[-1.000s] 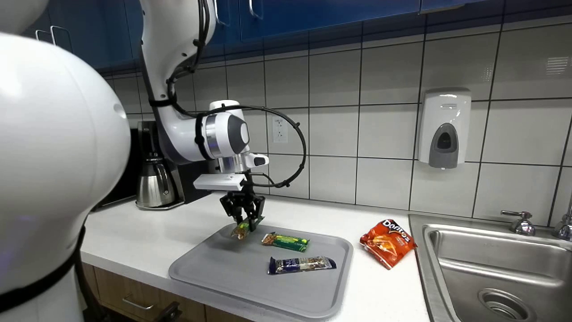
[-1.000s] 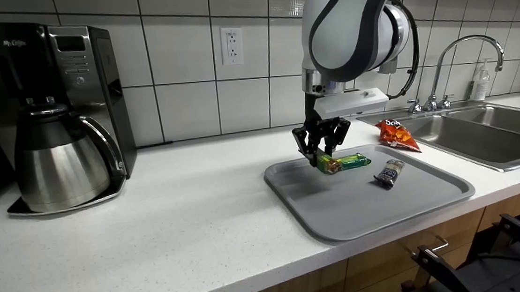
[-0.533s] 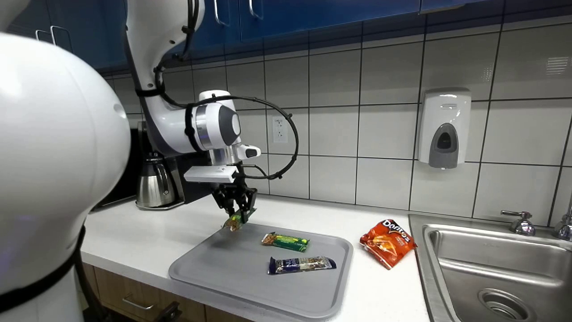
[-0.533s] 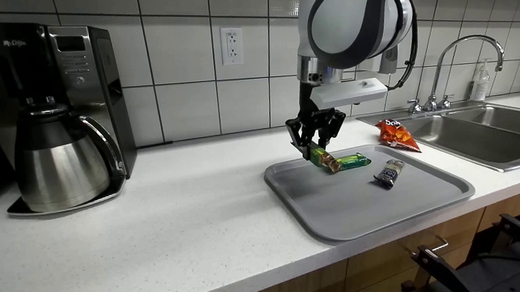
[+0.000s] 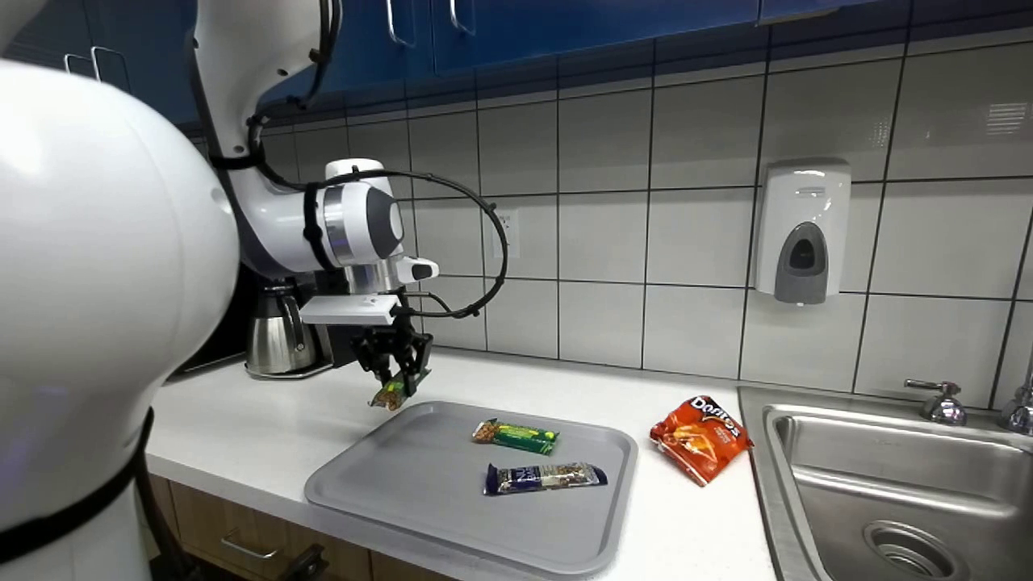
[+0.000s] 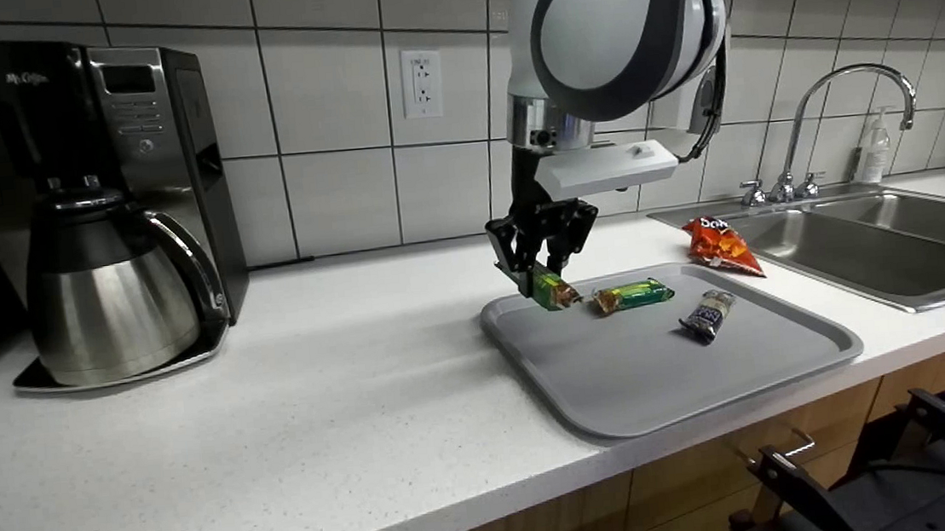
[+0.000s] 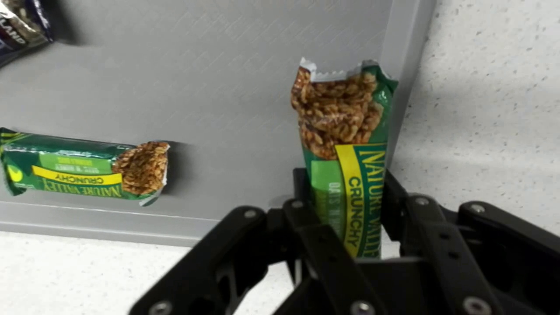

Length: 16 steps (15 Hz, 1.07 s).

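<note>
Plainly, hand (image 7: 347,197) closed on green granola bar (image 7: 343,153), ends jutting out either side.

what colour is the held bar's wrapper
The held bar's wrapper is mainly green with yellow and brown parts, clearest in the wrist view.

The arm (image 5: 278,218) is glossy white and rounded, its largest part a smooth bulge (image 5: 105,266) at near left in an exterior view. A dark grey band (image 6: 604,103) rims a white oval panel (image 6: 592,24). Black straps (image 5: 313,230) hold a black cable (image 5: 503,246) that loops out on the right. Under a silver collar (image 6: 559,127) sits a flat white box (image 6: 605,170). The claw (image 7: 345,192) is matt black, with jointed links (image 7: 455,271) and round silvery screws (image 7: 477,305)
</note>
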### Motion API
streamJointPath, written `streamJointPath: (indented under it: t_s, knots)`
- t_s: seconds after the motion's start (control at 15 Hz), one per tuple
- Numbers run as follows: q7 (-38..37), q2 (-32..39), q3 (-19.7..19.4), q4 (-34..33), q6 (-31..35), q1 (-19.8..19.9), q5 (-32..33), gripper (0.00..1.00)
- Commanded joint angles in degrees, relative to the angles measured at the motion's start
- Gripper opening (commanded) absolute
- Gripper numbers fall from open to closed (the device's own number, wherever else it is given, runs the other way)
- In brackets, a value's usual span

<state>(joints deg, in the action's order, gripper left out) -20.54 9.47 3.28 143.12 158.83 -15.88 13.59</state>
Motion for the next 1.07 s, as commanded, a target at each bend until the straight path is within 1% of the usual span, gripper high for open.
streamJointPath:
  t_s: [0.0,0.4,1.0]
  knots:
    - [-0.5,0.1,2.1,-1.4,-1.3,-1.1,0.3,0.14]
    - [-0.6,2.4,4.5,-4.0,-1.4,-3.9,0.5,0.14]
    - [0.5,7.2,6.4,-7.6,-0.9,-8.2,-0.3,0.14]
